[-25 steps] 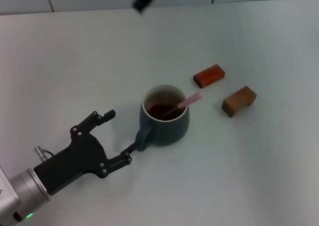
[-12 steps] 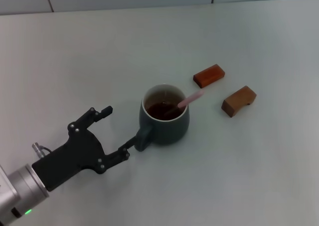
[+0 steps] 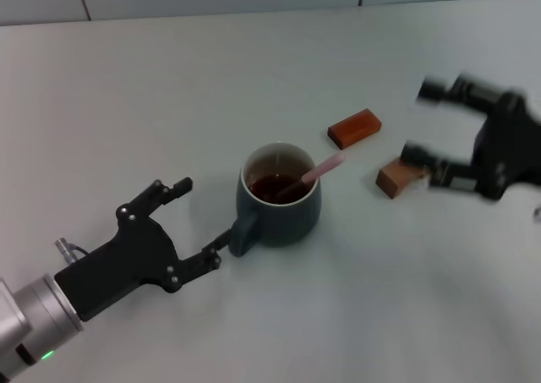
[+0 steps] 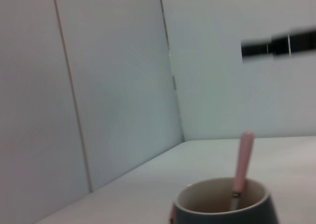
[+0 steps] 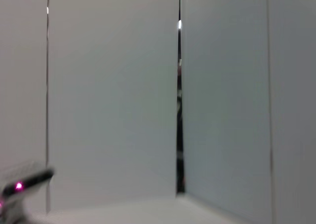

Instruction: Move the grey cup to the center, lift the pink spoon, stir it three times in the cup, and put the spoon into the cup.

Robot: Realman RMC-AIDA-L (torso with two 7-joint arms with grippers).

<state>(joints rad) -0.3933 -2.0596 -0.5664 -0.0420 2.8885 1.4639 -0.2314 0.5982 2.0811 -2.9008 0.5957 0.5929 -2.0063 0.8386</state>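
The grey cup (image 3: pixel 279 199) stands upright mid-table with dark liquid inside. The pink spoon (image 3: pixel 324 169) rests in it, its handle leaning over the rim toward the right. My left gripper (image 3: pixel 199 222) is open just left of the cup, with one fingertip close by the loop handle and nothing held. My right gripper (image 3: pixel 420 123) is open and blurred at the right, over the nearer wooden block and apart from the cup. The left wrist view shows the cup (image 4: pixel 222 208) with the spoon handle (image 4: pixel 243 159) sticking up.
Two brown wooden blocks lie right of the cup: one (image 3: pixel 354 127) farther back, one (image 3: pixel 396 177) partly under my right gripper. The right wrist view shows white wall panels and a dark gripper part with a pink light at the lower left. A tiled wall runs along the table's far edge.
My right gripper has come into view at the right, above the nearer wooden block. My left gripper has drawn back slightly from the cup handle. Cup and spoon have not moved.
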